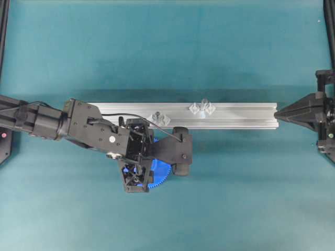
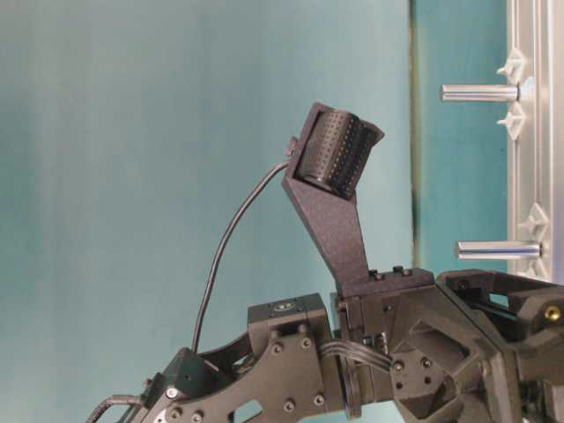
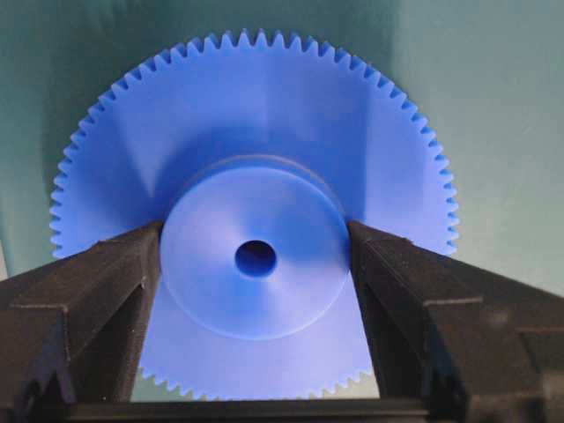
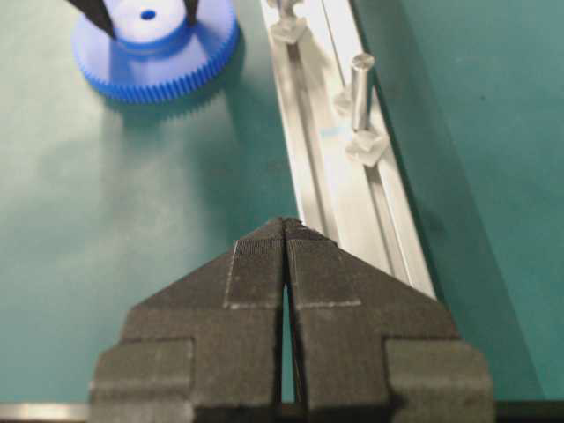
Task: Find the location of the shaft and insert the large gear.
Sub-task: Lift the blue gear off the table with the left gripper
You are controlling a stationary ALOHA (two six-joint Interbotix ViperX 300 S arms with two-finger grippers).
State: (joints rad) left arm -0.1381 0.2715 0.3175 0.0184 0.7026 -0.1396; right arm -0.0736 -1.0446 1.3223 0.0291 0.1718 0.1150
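The large gear (image 3: pixel 264 123), bright blue with fine teeth, lies flat on the teal table (image 1: pixel 167 219) just in front of the aluminium rail. My left gripper (image 3: pixel 256 236) reaches down over it, and both fingers press against the sides of its raised hub, around the small centre hole. From overhead, the left gripper (image 1: pixel 139 170) covers most of the large gear (image 1: pixel 161 173). The shaft (image 1: pixel 202 107) stands upright on the rail between two clear mounts; the right wrist view shows the shaft (image 4: pixel 359 86) as tall and silvery. My right gripper (image 1: pixel 278 112) is shut and empty at the rail's right end, its tips (image 4: pixel 285 231) together.
The aluminium rail (image 1: pixel 235 116) runs left to right across the middle of the table. A second pin (image 1: pixel 158 118) with clear mounts stands on it, close to my left wrist. Black frame posts (image 1: pixel 328 31) line the table's side edges.
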